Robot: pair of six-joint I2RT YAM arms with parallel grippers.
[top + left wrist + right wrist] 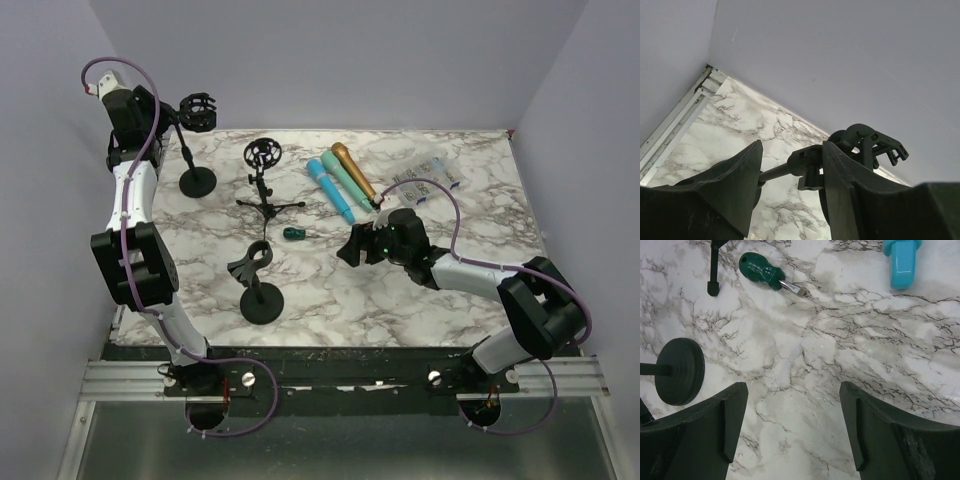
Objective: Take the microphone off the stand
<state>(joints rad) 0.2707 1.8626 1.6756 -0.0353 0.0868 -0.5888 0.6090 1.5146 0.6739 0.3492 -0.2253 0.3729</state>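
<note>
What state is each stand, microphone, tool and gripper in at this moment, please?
far round-base stand, standing, clip empty
tripod stand, standing, mount empty
near round-base stand, standing, clip empty
three microphones, lying loose side by side
screwdriver, lying flat
left gripper, straddling the far stand's neck, grip unclear
right gripper, open, empty, hovering

Microphones [347, 180] — right of tripod stand [266, 190], on table [330, 290]

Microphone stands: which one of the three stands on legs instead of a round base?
The middle stand, between the back-left stand and the near stand. It sits on a spread tripod; the other two rest on flat round discs.
</note>
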